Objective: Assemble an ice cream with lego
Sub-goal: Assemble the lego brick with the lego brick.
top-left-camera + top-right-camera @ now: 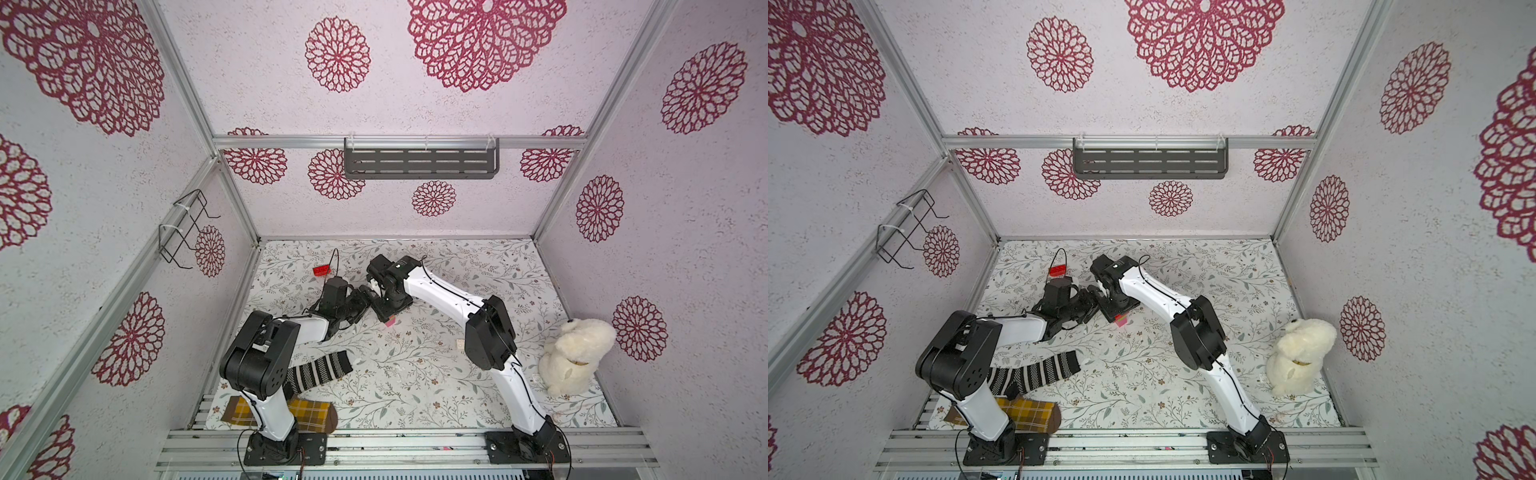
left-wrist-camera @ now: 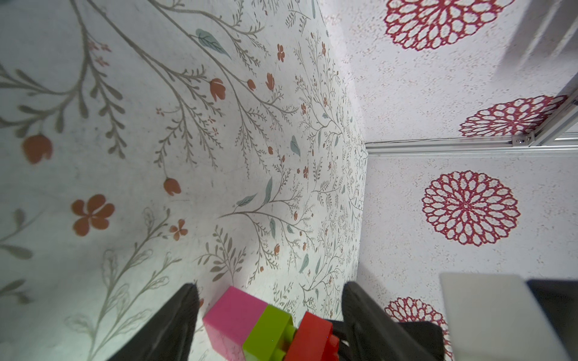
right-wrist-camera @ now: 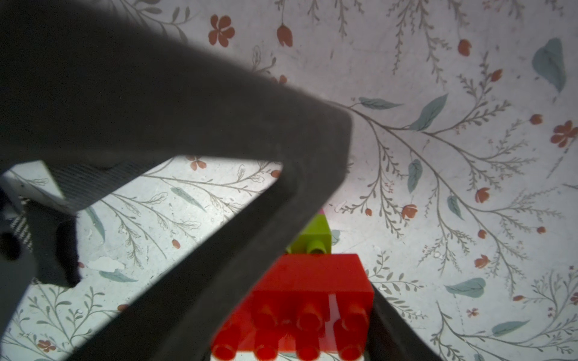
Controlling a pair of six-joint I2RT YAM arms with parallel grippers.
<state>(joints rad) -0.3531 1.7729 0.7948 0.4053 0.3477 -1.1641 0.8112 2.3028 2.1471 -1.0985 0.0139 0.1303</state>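
Note:
The ice cream is a partial stack here: a pink brick (image 2: 233,308), a lime-green brick (image 2: 269,331) and a red oblong brick (image 3: 312,278) joined in a row. My right gripper (image 3: 312,290) points down at mid-table (image 1: 388,316) and is shut on the red brick. The pink end (image 1: 390,322) pokes out below it. My left gripper (image 2: 270,290) reaches in from the side (image 1: 363,301). It is open, with a finger on each side of the stack and a gap at both. A loose red lego brick (image 1: 321,271) lies at the back left in both top views (image 1: 1057,271).
A striped sock (image 1: 320,370) and a yellow plaid sock (image 1: 307,411) lie near the left arm's base. A white plush bear (image 1: 575,357) sits at the right edge. A small pale piece (image 1: 460,343) lies beside the right arm's elbow. A grey shelf (image 1: 419,162) hangs on the back wall.

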